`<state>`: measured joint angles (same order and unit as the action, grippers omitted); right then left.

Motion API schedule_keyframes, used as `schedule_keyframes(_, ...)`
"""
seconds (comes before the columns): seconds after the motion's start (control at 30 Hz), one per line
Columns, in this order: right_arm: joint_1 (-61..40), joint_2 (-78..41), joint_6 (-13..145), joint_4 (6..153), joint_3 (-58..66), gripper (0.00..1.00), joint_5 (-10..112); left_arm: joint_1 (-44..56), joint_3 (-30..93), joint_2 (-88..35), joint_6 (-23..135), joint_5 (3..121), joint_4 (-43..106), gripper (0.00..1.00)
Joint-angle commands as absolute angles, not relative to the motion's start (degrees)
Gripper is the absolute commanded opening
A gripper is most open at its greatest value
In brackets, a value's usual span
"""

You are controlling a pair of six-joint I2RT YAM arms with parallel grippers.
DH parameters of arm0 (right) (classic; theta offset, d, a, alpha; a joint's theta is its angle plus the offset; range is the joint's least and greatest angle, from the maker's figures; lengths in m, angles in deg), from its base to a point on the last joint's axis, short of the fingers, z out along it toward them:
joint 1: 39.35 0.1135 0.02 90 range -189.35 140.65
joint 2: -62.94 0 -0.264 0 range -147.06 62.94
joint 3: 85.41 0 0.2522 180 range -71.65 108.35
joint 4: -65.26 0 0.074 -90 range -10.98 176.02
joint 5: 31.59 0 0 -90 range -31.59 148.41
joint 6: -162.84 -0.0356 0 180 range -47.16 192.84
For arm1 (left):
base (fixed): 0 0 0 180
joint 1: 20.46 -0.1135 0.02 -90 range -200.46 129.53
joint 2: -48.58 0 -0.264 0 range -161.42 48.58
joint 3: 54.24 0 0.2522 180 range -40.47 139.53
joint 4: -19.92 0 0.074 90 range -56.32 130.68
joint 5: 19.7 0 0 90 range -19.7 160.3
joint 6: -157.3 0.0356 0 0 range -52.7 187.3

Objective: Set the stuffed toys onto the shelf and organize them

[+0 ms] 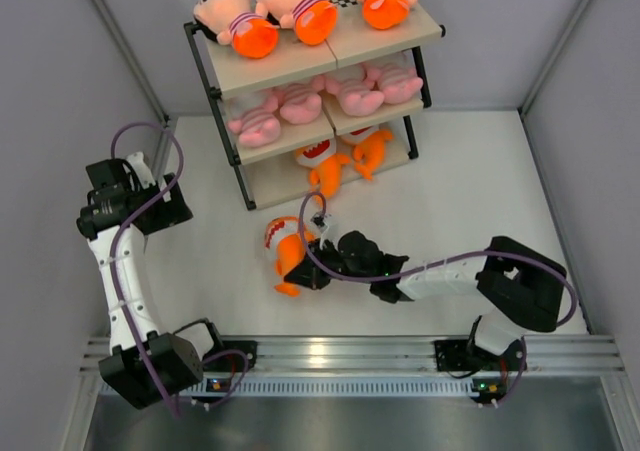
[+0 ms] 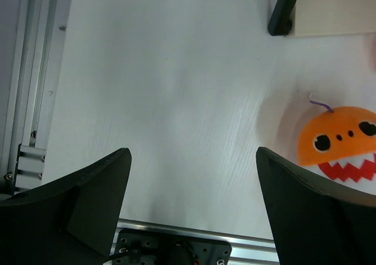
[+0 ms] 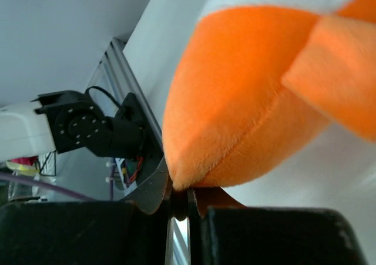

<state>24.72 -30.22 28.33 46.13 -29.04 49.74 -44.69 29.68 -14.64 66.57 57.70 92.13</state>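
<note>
The shelf (image 1: 400,35) stands at the back. Three peach-headed dolls (image 1: 298,7) lie on its top board, several pink animals (image 1: 300,103) on the middle board, and two orange sharks (image 1: 322,161) on the bottom board. A third orange shark (image 1: 288,249) is held up off the table in front of the shelf. My right gripper (image 1: 312,269) is shut on its orange body, which fills the right wrist view (image 3: 247,100), pinched at the jaws (image 3: 183,197). My left gripper (image 1: 170,203) is open and empty over bare table (image 2: 194,183), left of that shark (image 2: 341,141).
Grey walls close in the table on the left, right and back. An aluminium rail (image 1: 340,351) runs along the near edge. A shelf leg (image 2: 282,9) shows at the top right of the left wrist view.
</note>
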Motion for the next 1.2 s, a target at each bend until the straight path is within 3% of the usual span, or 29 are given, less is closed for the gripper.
schedule_keyframes(0.0, 23.6, -23.6, 26.8, 40.3, -32.8, 0.00, 48.3, -44.9, 30.7, -14.2, 70.3, 55.2, 90.2, 0.93)
schedule_keyframes(0.2, 17.1, -22.3, 26.6, 38.1, -32.9, 0.00, 47.3, -44.9, 29.3, -15.8, 71.0, 56.0, 90.3, 0.93)
schedule_keyframes(0.37, 12.8, -27.9, 25.3, 35.3, -28.4, 0.00, 44.9, -44.9, 29.7, -15.7, 72.1, 57.0, 90.2, 0.94)
schedule_keyframes(0.93, 7.5, -60.0, 22.4, 38.0, 6.1, 0.00, 41.7, -44.9, 30.8, -16.0, 74.1, 57.5, 90.2, 0.94)
schedule_keyframes(1.03, 7.0, -62.1, 20.5, 38.2, 7.6, 0.17, 44.7, -44.9, 30.7, -16.1, 74.2, 57.5, 90.2, 0.94)
schedule_keyframes(1.07, 6.8, -62.5, 19.3, 38.4, 7.3, 0.29, 45.7, -44.9, 30.5, -16.1, 74.2, 57.4, 90.2, 0.94)
schedule_keyframes(1.17, 6.1, -63.0, 15.9, 38.3, 5.9, 0.46, 49.3, -44.9, 30.4, -16.4, 74.2, 57.0, 90.2, 0.94)
